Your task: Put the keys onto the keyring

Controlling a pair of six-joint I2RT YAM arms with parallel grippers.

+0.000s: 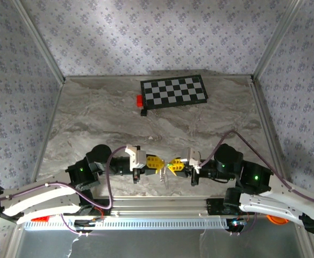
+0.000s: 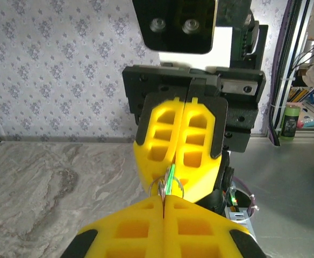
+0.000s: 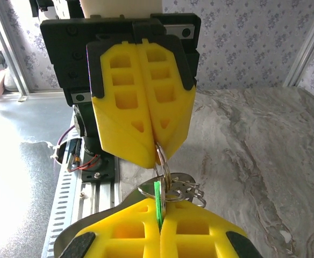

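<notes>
- Keyring (image 3: 163,167): suspended in the air between the two gripper tips, above the near edge of the table (image 1: 92,123).
- Left gripper (image 3: 157,146): pads fully closed, pinching the upper arc of the ring.
- Right gripper (image 3: 160,210): pads fully closed on the keyring's green tag (image 3: 157,194), tip to tip with the left gripper.
- Keys (image 3: 182,187): hang in an overlapping silver bunch at the ring, just beside the right pads. Whether each one is threaded on cannot be told.
- Risk, slip: the ring is thin and held only at the pad tips. Any twist of either wrist could roll it out of the pinch.
- Risk, separation: if the arms draw apart with both pinches closed, the tag could pull free or the short chain could take the load.
- Risk, drop: the bunch hangs at the table's near edge. A released key could land on the metal rail below, where it would be hard to recover.
- Count: two grippers, one keyring, one green tag, one checkerboard (image 1: 174,91) and one red block (image 1: 139,99), both at the far side. The keys overlap too closely to be counted.
</notes>
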